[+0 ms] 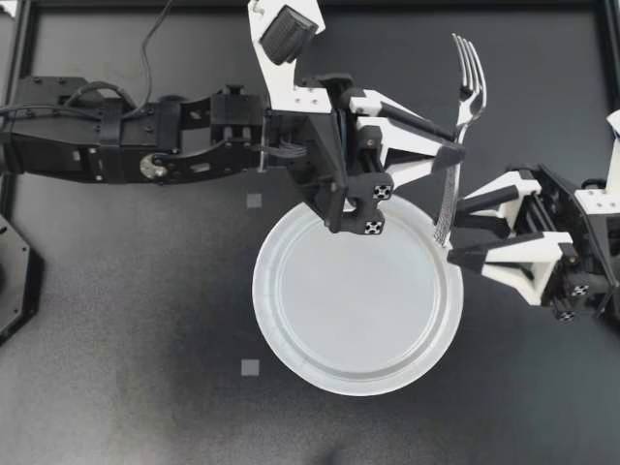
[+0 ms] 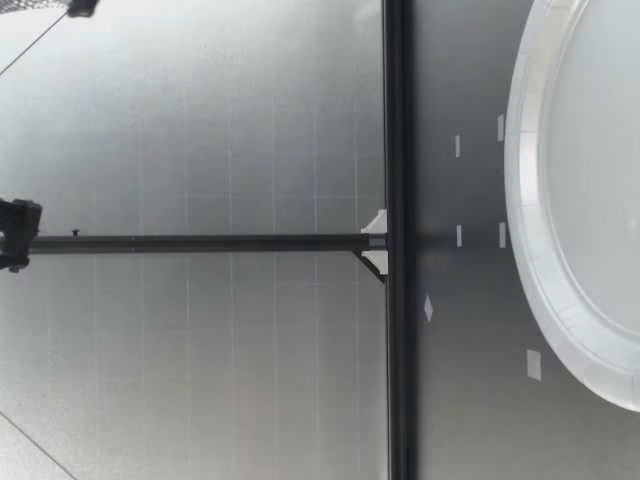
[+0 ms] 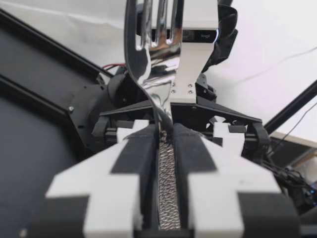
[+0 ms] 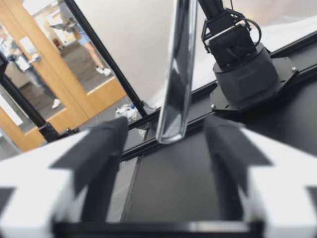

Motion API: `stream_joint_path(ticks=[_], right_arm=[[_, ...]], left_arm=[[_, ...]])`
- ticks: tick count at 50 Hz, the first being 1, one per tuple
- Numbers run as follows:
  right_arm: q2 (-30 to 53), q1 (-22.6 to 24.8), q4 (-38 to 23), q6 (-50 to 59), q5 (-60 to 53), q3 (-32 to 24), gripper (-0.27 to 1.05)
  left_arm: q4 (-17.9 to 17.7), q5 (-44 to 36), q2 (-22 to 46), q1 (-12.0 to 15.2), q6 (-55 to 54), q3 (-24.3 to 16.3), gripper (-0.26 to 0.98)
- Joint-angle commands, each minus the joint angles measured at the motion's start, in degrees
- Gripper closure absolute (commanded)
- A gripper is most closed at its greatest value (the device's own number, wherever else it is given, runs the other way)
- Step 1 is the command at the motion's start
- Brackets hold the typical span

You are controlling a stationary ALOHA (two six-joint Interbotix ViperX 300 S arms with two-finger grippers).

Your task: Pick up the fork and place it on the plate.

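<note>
1. Fork (image 1: 450,194): aloft above the plate (image 1: 358,320) rim; our left gripper (image 1: 455,145) clamps its handle; our right gripper (image 1: 463,231), spread wide, brackets the handle end untouched.
2. We judge it stiff, light, slick; take the textured handle.

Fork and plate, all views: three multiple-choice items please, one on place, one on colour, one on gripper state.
1. Where is the fork?
A. Lying flat in the plate
B. Held in my left gripper, off the table
C. On the table beside my left arm's base

2. What colour is the plate?
A. White
B. Red
C. Black

3. How is my right gripper?
A. Shut on the fork
B. Open, with the fork's handle end between its fingers
C. Shut on the plate's rim

Answers:
1 B: the left wrist view shows both pads clamping the handle.
2 A: it shows pale white in the top view.
3 B: the right wrist view shows gaps on both sides of the handle.
</note>
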Motion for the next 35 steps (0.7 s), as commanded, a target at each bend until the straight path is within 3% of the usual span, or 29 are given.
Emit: stream_joint_path(ticks=[1,6,17,28,35], right_arm=[[-0.44,0.35,-0.09,-0.09,-1.58,-1.58,0.31],[-0.09,0.35,-0.09,-0.09,-2.72,-1.58,0.38],[1.85,0.35,-0.26,0.00,-4.22,-2.55,0.35],[3.25,0.35,-0.97,0.18,-8.44,-2.46,0.06],[3.25,0.35,-1.14,-0.09,-8.70,-2.11,0.07]], left_arm=[[0.00,-0.79,-0.26,-0.09,0.09,-0.70,0.66],[0.00,-1.32,0.26,-0.35,0.00,-0.79,0.66],[0.00,-1.85,0.26,-0.70,0.09,-0.70,0.66],[0.00,-4.04,0.26,-1.58,-0.09,-0.79,0.66],[0.00,-5.01,0.26,-2.02,-0.09,-0.79,0.66]])
